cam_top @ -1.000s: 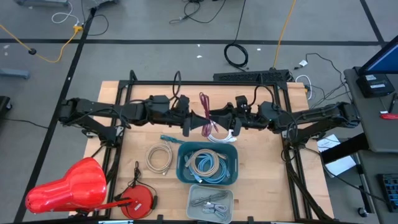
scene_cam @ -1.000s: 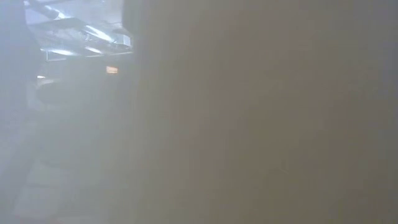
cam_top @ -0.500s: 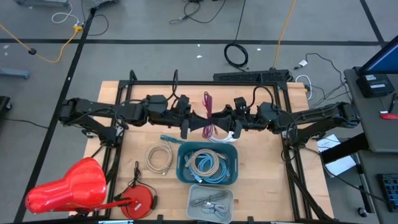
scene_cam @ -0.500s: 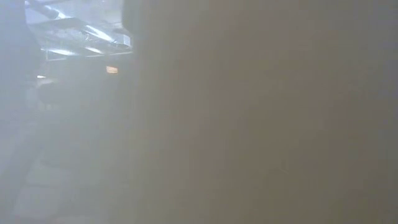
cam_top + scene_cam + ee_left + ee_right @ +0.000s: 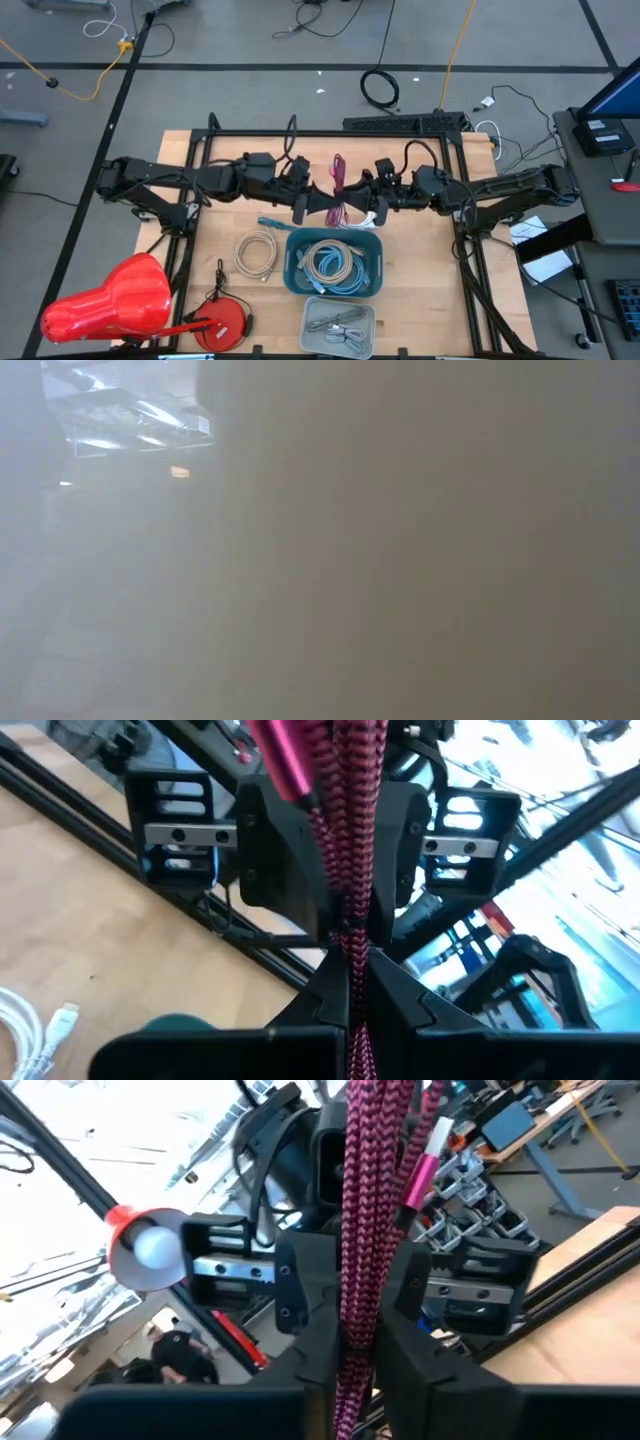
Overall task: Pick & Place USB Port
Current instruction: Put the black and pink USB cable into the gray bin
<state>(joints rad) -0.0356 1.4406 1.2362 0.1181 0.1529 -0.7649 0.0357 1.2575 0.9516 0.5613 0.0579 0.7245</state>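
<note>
Since a moment before, my right gripper (image 5: 350, 197) had squeezed its two dark fingers onto the pink braided USB cable (image 5: 338, 190), which had shifted a little to the right above the wooden table (image 5: 420, 260). My left gripper (image 5: 322, 197) was shut tight on the same cable from the other side, so both claws met nose to nose in the middle, over the far edge of the teal plastic bin full of coiled cables (image 5: 334, 263). I thought I held it with two claws so one could pass it to the other. From the left wrist view, the cable (image 5: 350, 840) ran straight up between the fingers, with its shiny pink plug (image 5: 283, 760) sticking out on top. The low view was all fog, so it showed me nothing.
</note>
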